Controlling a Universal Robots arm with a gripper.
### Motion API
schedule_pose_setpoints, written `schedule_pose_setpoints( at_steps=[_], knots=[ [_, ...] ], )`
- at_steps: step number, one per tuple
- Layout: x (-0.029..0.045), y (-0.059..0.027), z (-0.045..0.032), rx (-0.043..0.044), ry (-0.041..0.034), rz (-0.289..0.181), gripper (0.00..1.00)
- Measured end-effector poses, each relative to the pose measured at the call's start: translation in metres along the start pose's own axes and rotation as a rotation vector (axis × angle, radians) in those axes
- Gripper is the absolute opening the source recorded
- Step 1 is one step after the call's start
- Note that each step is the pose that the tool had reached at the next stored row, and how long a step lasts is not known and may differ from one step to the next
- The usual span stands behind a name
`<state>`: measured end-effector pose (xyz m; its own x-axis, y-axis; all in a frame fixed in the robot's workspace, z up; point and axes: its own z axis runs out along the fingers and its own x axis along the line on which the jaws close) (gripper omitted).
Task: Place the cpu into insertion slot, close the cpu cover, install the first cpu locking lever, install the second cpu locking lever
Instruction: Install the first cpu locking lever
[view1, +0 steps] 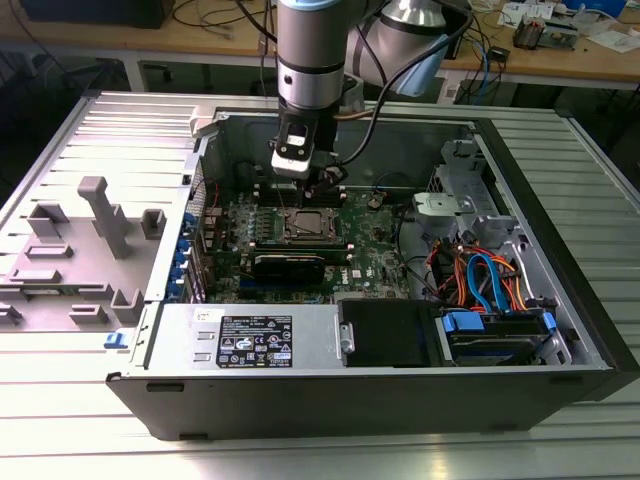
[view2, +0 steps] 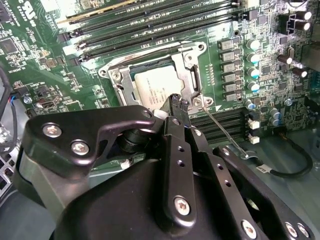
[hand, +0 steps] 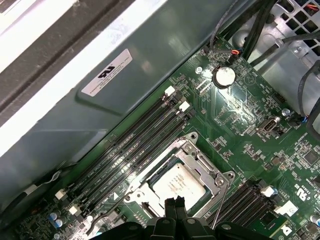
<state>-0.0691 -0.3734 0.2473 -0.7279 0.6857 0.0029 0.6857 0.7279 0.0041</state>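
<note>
You had the flat, silver-grey square cpu (hand: 176, 181) lying in the metal-rimmed square insertion slot (hand: 131, 193) under the thin silvery cpu cover (hand: 198, 159). Your black claw (hand: 175, 204) hung at its edge, fingers pinched together, holding nothing.

Support: silver-grey metal table of long ribbed slats (view1: 560, 440). You see it run from the exterior view's left to its right.
Main load: open black-and-grey metal computer tower case (view1: 300, 415). It lies on its side on the slats near mid-table, open face up.
Left load: flat pale-grey plate (view1: 85, 265), resting on the table just beside the case wall, on the exterior view's left.
On the plate: moulded grey plastic blocks and one upright grey post (view1: 95, 205).
Small item: blue plastic clip (view1: 117, 340) at the plate's near corner, close to the case. You cannot tell whether it touches.
</note>
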Motion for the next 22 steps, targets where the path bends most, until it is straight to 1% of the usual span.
schedule_pose_setpoints(
  at_steps=[15, 18, 22],
  knots=[
    [0.0009, -0.0009, -0.001, 0.0004, -0.0001, -0.003, 0.11],
    [0.0019, -0.0018, -0.0008, 0.0003, 0.0001, -0.045, 0.11],
    [0.002, -0.0019, -0.0008, 0.0007, 0.0004, -0.125, 0.11]
  ],
)
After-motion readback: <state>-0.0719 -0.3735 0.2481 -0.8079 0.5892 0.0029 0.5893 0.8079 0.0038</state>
